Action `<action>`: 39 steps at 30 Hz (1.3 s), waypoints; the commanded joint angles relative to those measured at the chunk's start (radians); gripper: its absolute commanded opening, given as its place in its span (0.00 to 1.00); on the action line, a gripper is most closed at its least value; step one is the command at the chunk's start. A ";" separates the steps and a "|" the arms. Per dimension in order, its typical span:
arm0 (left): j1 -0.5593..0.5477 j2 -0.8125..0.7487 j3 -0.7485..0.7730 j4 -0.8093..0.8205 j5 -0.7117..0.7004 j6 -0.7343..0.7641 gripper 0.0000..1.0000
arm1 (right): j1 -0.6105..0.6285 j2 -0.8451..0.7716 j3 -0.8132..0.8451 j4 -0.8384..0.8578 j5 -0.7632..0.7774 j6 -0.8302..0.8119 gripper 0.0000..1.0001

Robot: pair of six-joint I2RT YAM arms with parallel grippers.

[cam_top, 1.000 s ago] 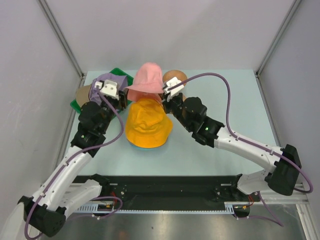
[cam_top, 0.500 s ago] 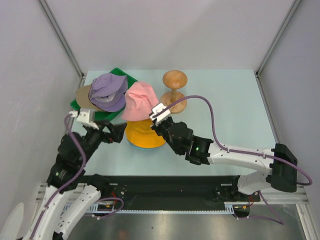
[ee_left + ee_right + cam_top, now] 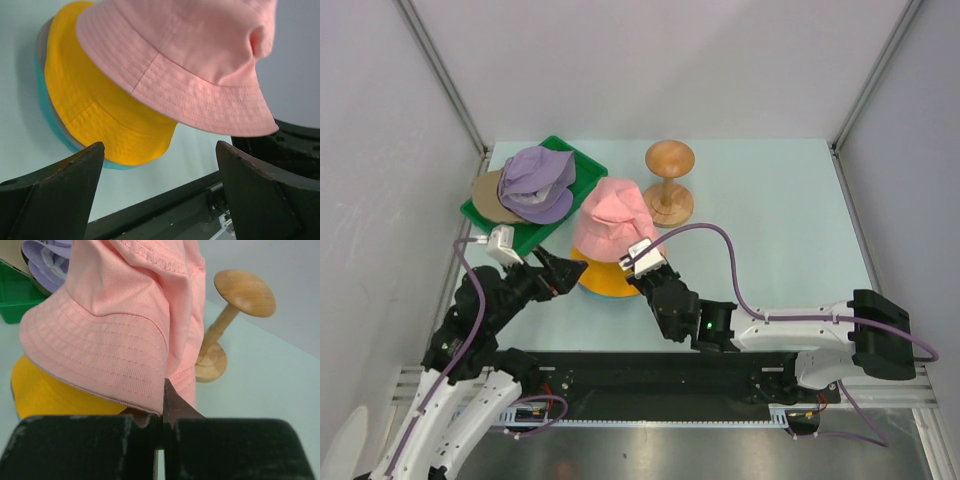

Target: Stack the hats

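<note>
Table (image 3: 760, 220): right claw (image 3: 163, 399) pinches pink hat (image 3: 610, 215) (orange hat (image 3: 592, 283) mostly hidden); left claw (image 3: 160, 165) spread.

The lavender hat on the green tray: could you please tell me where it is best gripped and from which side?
The lavender hat lies over a tan cap, its soft brim flaring outward. I would pinch the brim's near edge, approaching from the near side with the open left end effector; the rounded crown looks too wide to pinch.
</note>
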 commanded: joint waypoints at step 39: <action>0.125 0.019 -0.335 0.578 0.035 -0.475 0.23 | 0.117 -0.145 -0.086 -0.520 0.003 0.414 0.72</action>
